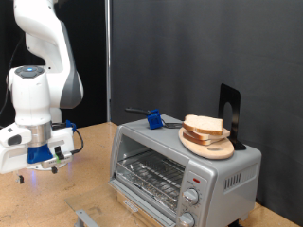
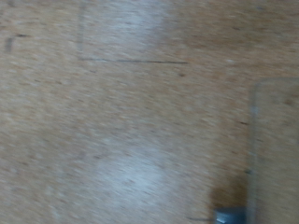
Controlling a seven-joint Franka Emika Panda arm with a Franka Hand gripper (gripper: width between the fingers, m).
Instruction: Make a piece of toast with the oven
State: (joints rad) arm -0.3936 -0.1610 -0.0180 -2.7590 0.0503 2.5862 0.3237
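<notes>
The stack of toast, pale with a tan crust, lies on a round wooden plate on top of the oven. The oven is silver-grey, stands at the exterior view's right, and shows its wire rack and two knobs. Its door seems to be folded down in front. My gripper points down well above the wooden table at the exterior view's left, well apart from the oven and holding nothing that shows. The wrist view shows mostly blurred table wood; no fingers show there.
A blue piece with a dark handle and a black upright stand also sit on the oven top. A grey flat edge lies on the table by the exterior view's bottom. A pale straight edge shows in the wrist view.
</notes>
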